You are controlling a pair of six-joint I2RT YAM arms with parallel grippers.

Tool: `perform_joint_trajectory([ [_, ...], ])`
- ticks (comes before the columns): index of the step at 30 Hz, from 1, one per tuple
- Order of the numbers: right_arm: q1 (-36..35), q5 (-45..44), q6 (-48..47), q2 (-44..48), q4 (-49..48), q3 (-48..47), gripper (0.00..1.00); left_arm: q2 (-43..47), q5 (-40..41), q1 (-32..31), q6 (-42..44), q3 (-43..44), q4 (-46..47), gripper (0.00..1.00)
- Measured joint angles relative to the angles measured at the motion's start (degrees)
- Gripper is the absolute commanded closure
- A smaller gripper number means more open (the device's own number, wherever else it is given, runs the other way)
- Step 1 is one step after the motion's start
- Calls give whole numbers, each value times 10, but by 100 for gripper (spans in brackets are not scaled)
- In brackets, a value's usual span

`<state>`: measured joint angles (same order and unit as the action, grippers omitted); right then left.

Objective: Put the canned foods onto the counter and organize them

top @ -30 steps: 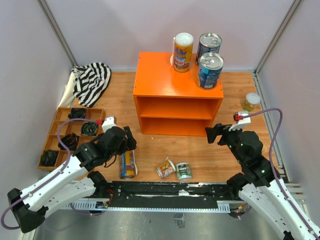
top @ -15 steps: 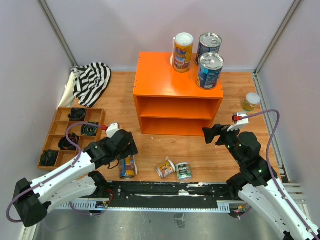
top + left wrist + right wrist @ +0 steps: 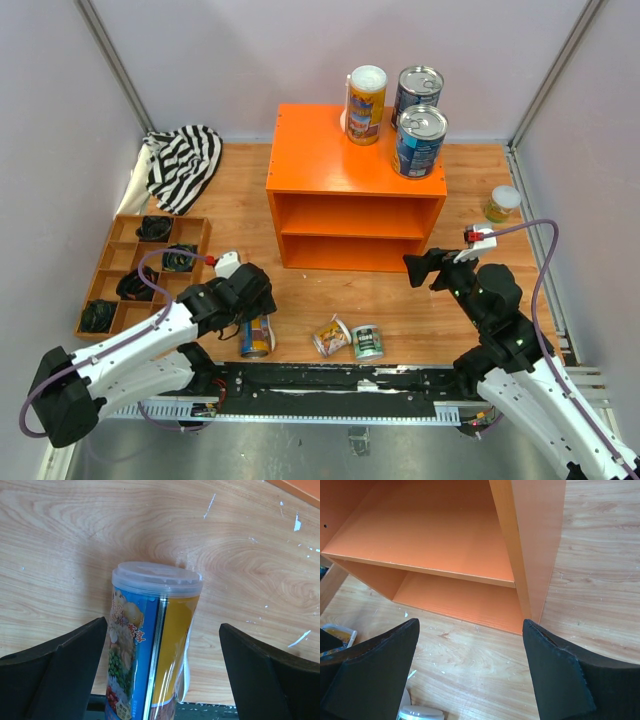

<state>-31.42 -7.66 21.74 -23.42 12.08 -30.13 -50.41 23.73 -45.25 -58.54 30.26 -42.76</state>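
The left pincer [image 3: 258,304] stands wide open and empty above the tall yellow-and-blue can [image 3: 150,645], which lies on its side on the wood surface [image 3: 60,540]. The can is straight below the pincer, between its two fingers [image 3: 55,670]. One finger is on each side of the barrel, and neither can be seen touching it. The can's long axis runs forward from the pincer, with the clear plastic lid [image 3: 157,577] at the far end and the base sticking out toward the table's front edge. The fingers therefore span the can across its width, the right way to take a round tin. I judge the next move to be a short drop and a squeeze, with little turning needed. The risk is that the tin rolls sideways if one finger lands first.

The right pincer [image 3: 422,268] is also open and holds nothing. Ahead of it is the right front corner of the orange counter [image 3: 330,150], not a can, so the lying can belongs to the left arm. On the counter's top, far ahead and to the right of the left pincer, stand another tall can [image 3: 366,105] and two wide blue cans [image 3: 420,140].
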Motion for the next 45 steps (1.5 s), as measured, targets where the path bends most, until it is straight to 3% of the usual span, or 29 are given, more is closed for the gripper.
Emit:
perform_joint_trajectory([
  [11, 0, 7, 2, -9, -8, 0, 15, -22, 3, 0, 0, -35, 43, 1],
  [15, 0, 7, 4, -9, -12, 3, 15, -30, -2, 0, 0, -48, 62, 7],
  [23, 0, 8, 6, -17, -16, 9, 15, -20, -8, 0, 11, -75, 101, 32],
  [28, 0, 8, 8, -18, -17, 10, 15, -15, -9, 0, 23, -83, 128, 53],
  [35, 0, 8, 9, -21, -17, 10, 15, 1, -17, 0, 46, -87, 150, 57],
  [45, 0, 9, 11, -27, -15, 10, 15, 130, 1, -2, 107, -87, 205, 60],
])
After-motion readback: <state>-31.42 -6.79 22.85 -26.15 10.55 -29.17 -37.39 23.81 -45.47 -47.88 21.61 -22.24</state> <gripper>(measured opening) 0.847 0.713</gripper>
